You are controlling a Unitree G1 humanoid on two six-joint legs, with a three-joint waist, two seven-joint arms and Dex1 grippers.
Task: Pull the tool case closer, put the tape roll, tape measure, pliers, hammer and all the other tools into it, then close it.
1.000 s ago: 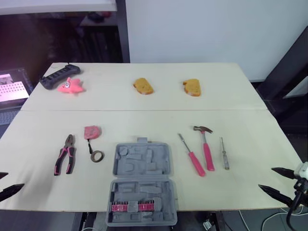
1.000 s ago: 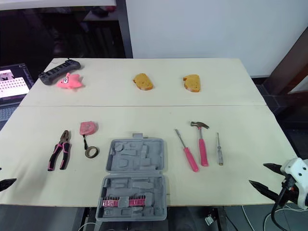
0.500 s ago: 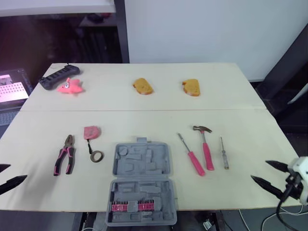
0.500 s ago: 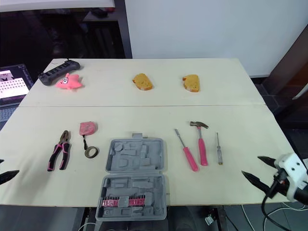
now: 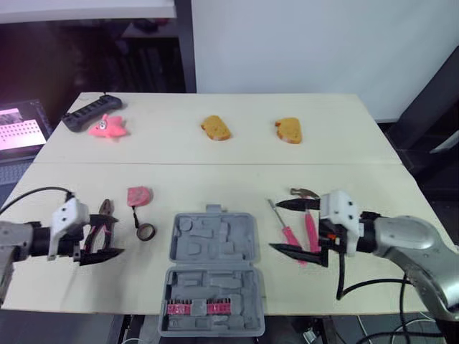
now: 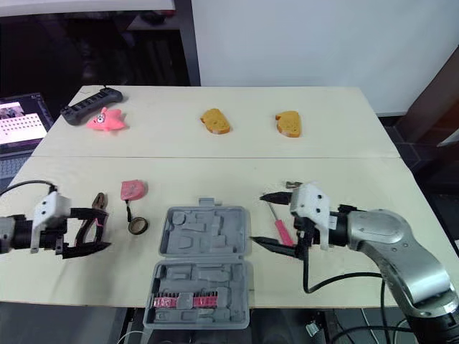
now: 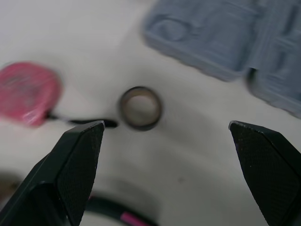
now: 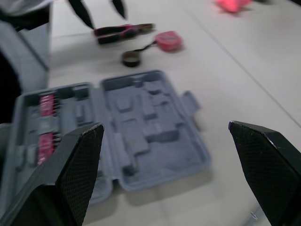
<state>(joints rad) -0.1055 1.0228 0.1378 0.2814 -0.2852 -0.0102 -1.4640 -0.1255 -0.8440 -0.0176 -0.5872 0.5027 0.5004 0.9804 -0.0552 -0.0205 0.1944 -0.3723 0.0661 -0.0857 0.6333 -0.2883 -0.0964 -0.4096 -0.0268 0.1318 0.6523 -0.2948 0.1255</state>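
Note:
The grey tool case (image 5: 211, 240) lies open at the table's front middle, with a pink bit strip in its near half. Left of it are the tape roll (image 5: 145, 231), the pink tape measure (image 5: 138, 196) and the pink-handled pliers (image 5: 102, 228). My left gripper (image 5: 118, 236) is open just above the pliers, fingers pointing toward the roll (image 7: 139, 108). Right of the case lie a pink screwdriver (image 5: 285, 231) and the hammer (image 5: 307, 215). My right gripper (image 5: 275, 226) stands open over the screwdriver, pointing at the case (image 8: 141, 122).
At the far side sit two brown bread-shaped pieces (image 5: 214, 128) (image 5: 288, 130), a pink star toy (image 5: 106, 127) and a black power strip (image 5: 90, 113). A laptop (image 5: 18, 125) stands off the table's left edge. The case's near half overhangs the front edge.
Both arms have swung in from the table's front corners: the left gripper now sits by the pliers, the right gripper over the screwdriver and hammer. The tools and case have not moved.

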